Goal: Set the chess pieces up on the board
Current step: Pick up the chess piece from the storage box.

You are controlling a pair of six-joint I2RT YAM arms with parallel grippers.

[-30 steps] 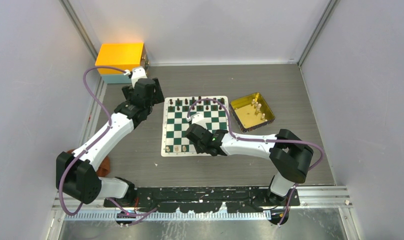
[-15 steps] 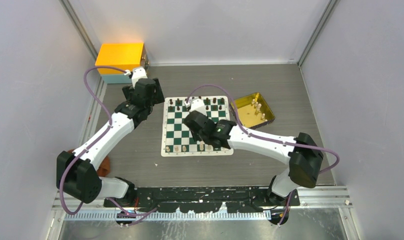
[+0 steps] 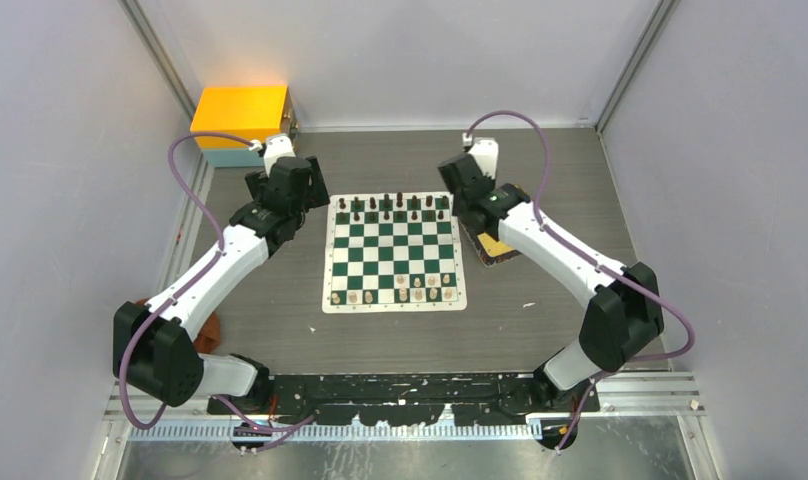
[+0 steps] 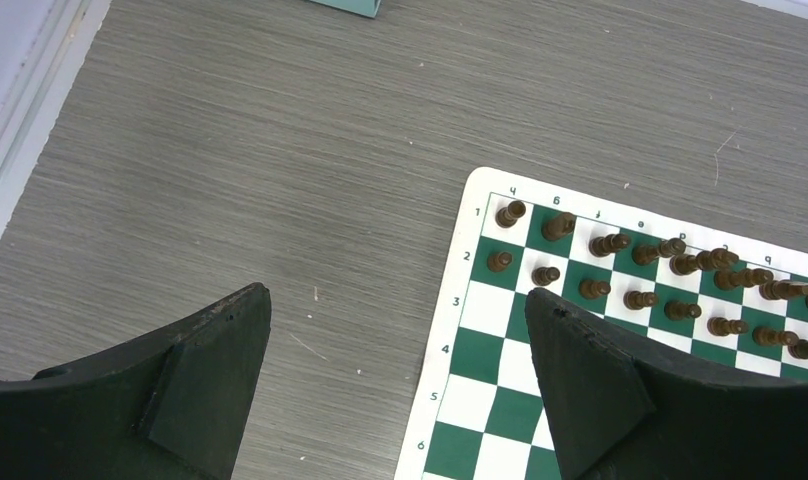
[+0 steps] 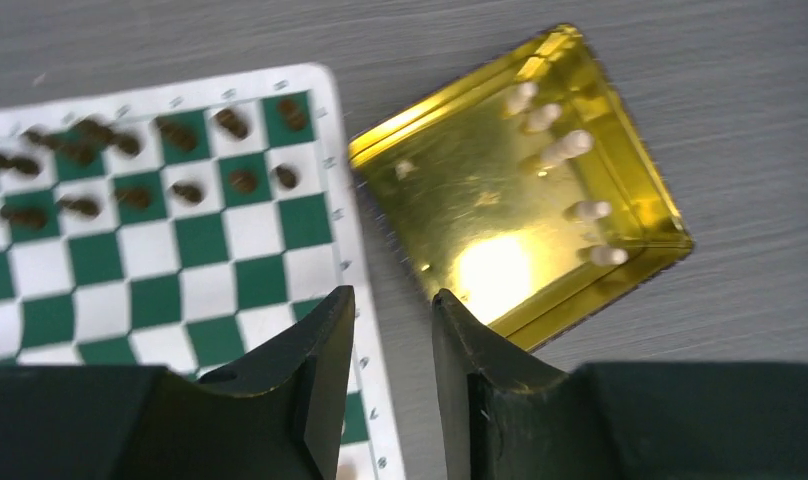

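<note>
The green and white board (image 3: 395, 262) lies mid-table. Dark chess pieces (image 3: 395, 208) fill its two far rows, and several pale pieces (image 3: 400, 295) stand along its near rows. My left gripper (image 3: 315, 190) hovers open and empty off the board's far left corner. In the left wrist view it (image 4: 400, 310) straddles the board's edge (image 4: 477, 400), near the dark pieces (image 4: 620, 270). My right gripper (image 3: 462, 205) is at the far right corner. In the right wrist view it (image 5: 392, 295) is empty, jaws narrowly apart, over the gap between the board (image 5: 180, 240) and the gold tray (image 5: 450, 190).
The gold tray (image 3: 492, 250), partly under my right arm, holds several pale pieces (image 5: 570, 145). An orange box (image 3: 242, 110) stands at the far left corner. A red-brown object (image 3: 210, 330) lies by the left arm's base. Grey walls enclose the table.
My right arm has lifted from the board's near rows, leaving more pale pieces there, and swung far right to the tray. The left arm has not moved.
</note>
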